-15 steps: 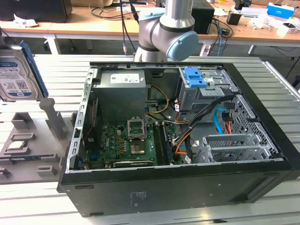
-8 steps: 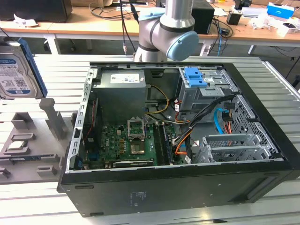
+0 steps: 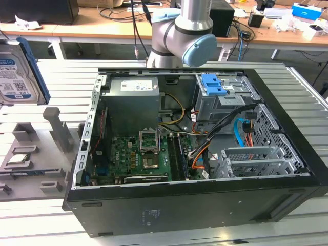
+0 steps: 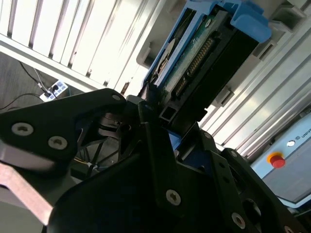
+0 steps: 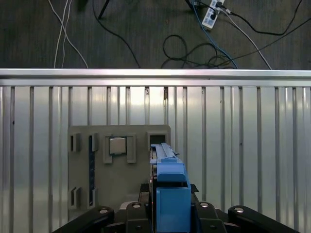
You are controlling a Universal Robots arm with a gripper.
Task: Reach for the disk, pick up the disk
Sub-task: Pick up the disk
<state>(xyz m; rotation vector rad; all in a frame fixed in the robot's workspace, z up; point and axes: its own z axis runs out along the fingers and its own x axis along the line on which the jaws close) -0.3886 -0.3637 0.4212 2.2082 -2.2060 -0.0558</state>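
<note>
The gripper (image 4: 167, 116) is clamped on the disk (image 4: 204, 53). In the second wrist view its matte black, screw-studded fingers (image 4: 146, 104) press against the drive's flat faces. That view shows the disk's green circuit board, a row of connector pins and a bright blue plastic side rail.

In the first wrist view the disk (image 5: 167, 170) stands on edge between the black gripper (image 5: 170, 190) parts. Its smooth blue rail faces the camera, above a grey moulded holder (image 5: 87, 194) with rectangular pockets. I cannot tell whether the disk touches the holder. A small square silver chip (image 5: 117, 144) sits in one pocket near the disk.

In the exterior view the disk (image 3: 15, 72) is at the far left edge. Its white label with a blue band faces out, and it sits well apart from the open black computer case (image 3: 179, 220).

The holder (image 3: 31, 174) and the case rest on a desk (image 3: 56, 82) of ribbed, brushed aluminium slats. Inside the case are a green motherboard (image 3: 133, 156), a grey boxy power supply (image 3: 130, 102) and a perforated metal drive cage (image 3: 220, 102) topped by a blue plastic latch (image 3: 212, 84). The glossy silver arm (image 3: 179, 36) with pale blue joint caps rises behind the case.
</note>
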